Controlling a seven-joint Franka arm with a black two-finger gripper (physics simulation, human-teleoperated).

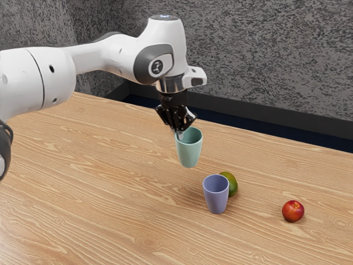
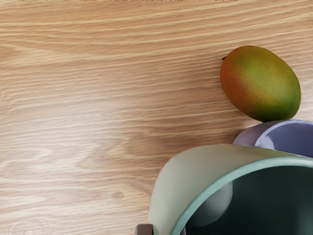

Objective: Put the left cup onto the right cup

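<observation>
Two cups are concerned. The green cup [image 1: 188, 148] is held in the air clear of the table [image 1: 83, 182]. The purple cup [image 1: 215, 193] stands upright on the wood, lower and toward the exterior view's right. The green cup is pinched at its rim by the gripper [image 1: 177, 122] and hangs mouth-up with a slight tilt. In the wrist view its rim [image 2: 230, 191] is seen just under the hand, and the purple cup's mouth [image 2: 286, 137] is partly covered by it, so the two are judged not yet aligned.

The step in hand is judged to be the carry across to the purple cup. Height should be held until the green base is centred over the purple mouth. Only then should the cup be lowered, straight down, so that no sideways push is given. The tilt is best taken out before contact, since a canted base could tip the cup below. Release should be made only once the weight is borne from beneath.

A mango [image 1: 230, 182] lies just behind the purple cup and should not be nudged. An apple [image 1: 293, 210] lies well apart at the exterior view's right.
</observation>
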